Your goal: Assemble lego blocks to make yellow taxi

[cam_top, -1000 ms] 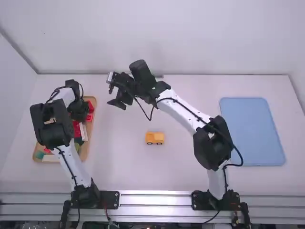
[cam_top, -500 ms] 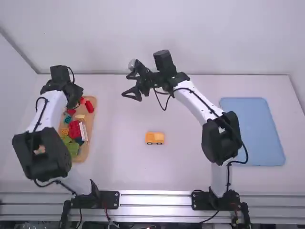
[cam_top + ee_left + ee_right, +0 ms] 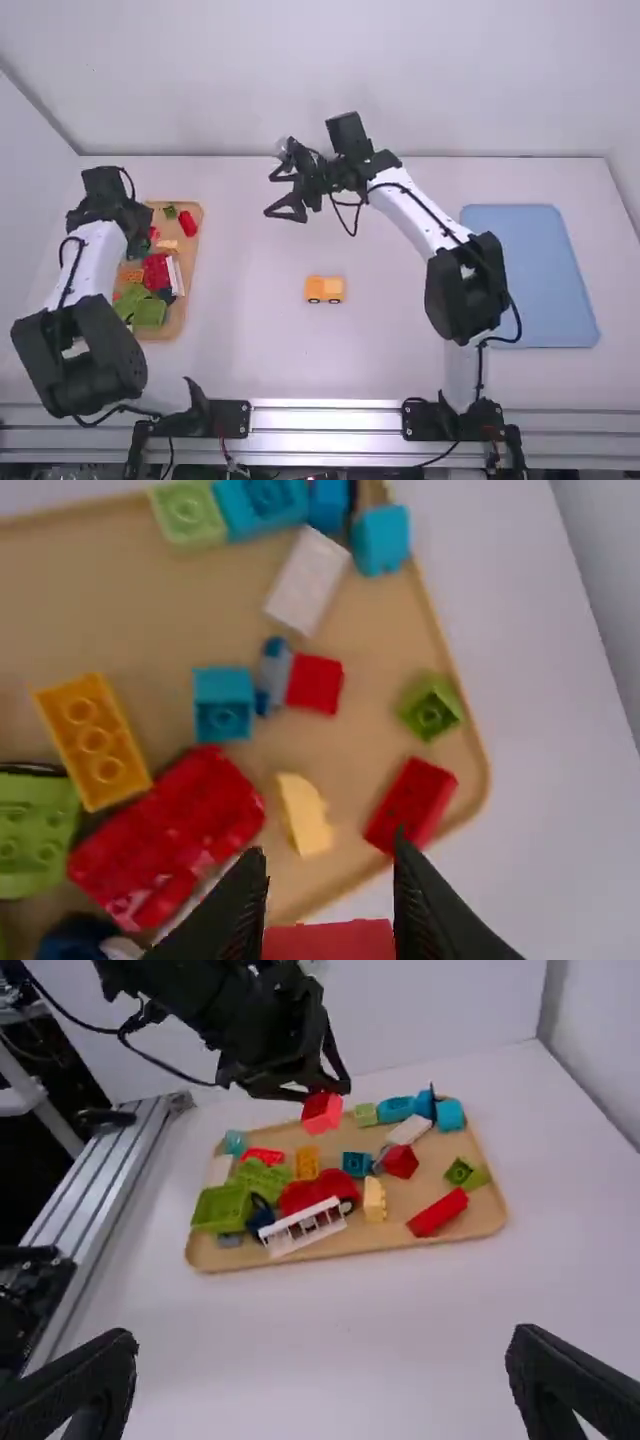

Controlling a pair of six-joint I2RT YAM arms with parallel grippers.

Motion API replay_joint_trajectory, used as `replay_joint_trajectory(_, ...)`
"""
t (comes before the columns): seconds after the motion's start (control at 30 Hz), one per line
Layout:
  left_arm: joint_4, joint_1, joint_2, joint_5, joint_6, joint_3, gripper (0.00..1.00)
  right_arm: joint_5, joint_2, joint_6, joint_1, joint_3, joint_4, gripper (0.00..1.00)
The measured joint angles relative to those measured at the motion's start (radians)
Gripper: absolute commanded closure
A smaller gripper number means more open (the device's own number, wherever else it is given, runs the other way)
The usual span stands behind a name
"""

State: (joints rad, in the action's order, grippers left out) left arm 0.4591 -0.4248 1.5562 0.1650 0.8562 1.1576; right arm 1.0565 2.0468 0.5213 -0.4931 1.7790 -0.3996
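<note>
High view, left to right. Left tool [image 3: 138,236] is over the wooden tray [image 3: 190,262], narrowed onto a red block [image 3: 328,942]; the block juts past the fingertips, and I can't tell its long axis. Tray is on the table [image 3: 400,350], long axis running away from the arm bases, filled with mixed blocks: white block [image 3: 176,275] lengthwise along it, beside a red car piece [image 3: 156,271]; green block [image 3: 170,212] at the far end, near a slanted red brick [image 3: 188,223].

Yellow car [image 3: 324,289] sits on the table between the arm bases, farther out, long axis left-right, black wheels on the near side. Can't tell which end is the front. Right tool [image 3: 273,194] is wide, beyond and a bit left of the car, pointing left. Blue tray [image 3: 530,275] at right, long axis mostly away from the bases.

Versus half a second ago: left tool rises and shifts a little left, right tool dips slightly nearer, still wide. Green block now shows at the tray's far end. Car unmoved.
</note>
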Motion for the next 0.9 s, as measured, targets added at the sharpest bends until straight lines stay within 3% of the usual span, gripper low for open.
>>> replay_joint_trajectory(0.1, 0.014, -0.039, 0.019, 0.04, 0.034, 0.0, 0.68, -0.001, 0.0, 0.022, -0.01, 0.0, 0.001, 0.01)
replay_joint_trajectory(0.13, 0.019, -0.051, 0.031, 0.055, 0.046, 0.0, 0.58, 0.0, 0.0, 0.028, -0.013, 0.0, 0.0, 0.02)
replay_joint_trajectory(0.17, 0.022, -0.065, 0.048, 0.066, 0.066, 0.0, 0.37, 0.0, 0.0, 0.031, -0.015, 0.0, 0.0, 0.01)
replay_joint_trajectory(0.2, 0.023, -0.068, 0.053, 0.068, 0.066, 0.0, 0.28, 0.0, 0.0, 0.032, -0.015, 0.0, 0.0, 0.02)
replay_joint_trajectory(0.23, 0.024, -0.081, 0.073, 0.074, 0.08, 0.0, 0.03, 0.0, 0.0, 0.034, -0.015, 0.0, 0.0, 0.02)
replay_joint_trajectory(0.6, -0.015, -0.084, 0.113, -0.052, 0.147, 0.001, 0.01, 0.0, 0.0, 0.025, -0.014, 0.0, 0.043, 0.01)
replay_joint_trajectory(0.9, -0.086, 0.076, 0.141, -0.114, 0.147, 0.001, 0.02, 0.0, 0.0, 0.004, -0.014, 0.0, 0.056, 0.02)
